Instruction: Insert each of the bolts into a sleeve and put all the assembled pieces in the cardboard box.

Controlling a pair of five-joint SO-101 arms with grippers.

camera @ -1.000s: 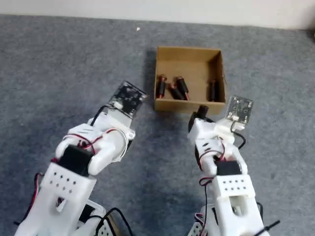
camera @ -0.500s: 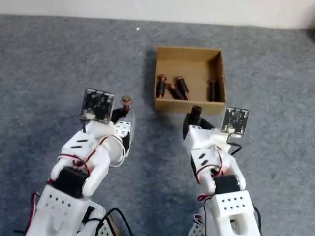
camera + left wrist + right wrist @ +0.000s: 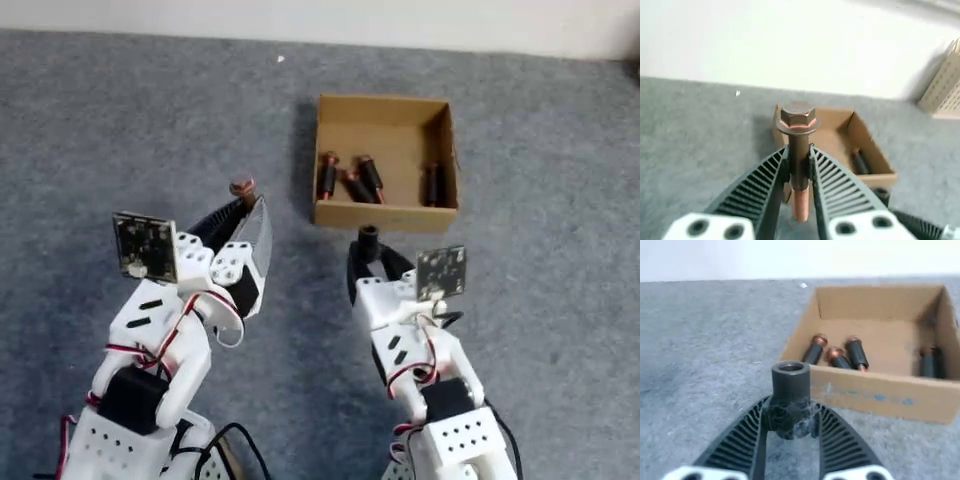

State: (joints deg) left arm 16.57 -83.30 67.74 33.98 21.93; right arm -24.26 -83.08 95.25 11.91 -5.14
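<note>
Nearest to us, the left arm (image 3: 160,340) and the right arm (image 3: 425,350) are standing side by side on the grey worktop (image 3: 120,120). The left gripper (image 3: 799,156) is gripping a bolt (image 3: 798,120). Its two ribbed fingers are pressing the shank from both sides. The hexagonal head is sitting beyond the fingertips, away from the wrist, and the copper-coloured end is sticking out on the wrist side. In the high view we are seeing this bolt raised over the worktop, to the left of the box and apart from it.

The right gripper (image 3: 790,415) is clamping a dark sleeve (image 3: 790,381) by its lower part. The open mouth of the sleeve is facing away from the wrist. In the high view the sleeve is hanging just in front of the front wall of the box, near it but not touching. The bolt and the sleeve are well apart from each other, and the bolt is not sitting in the sleeve.

Further away, the cardboard box (image 3: 385,214) is resting on the worktop with its top open. Four assembled pieces (image 3: 327,178) are lying inside: three close together at the left side and one alone by the right wall. Behind the box, the worktop is meeting a pale wall (image 3: 300,15).
</note>
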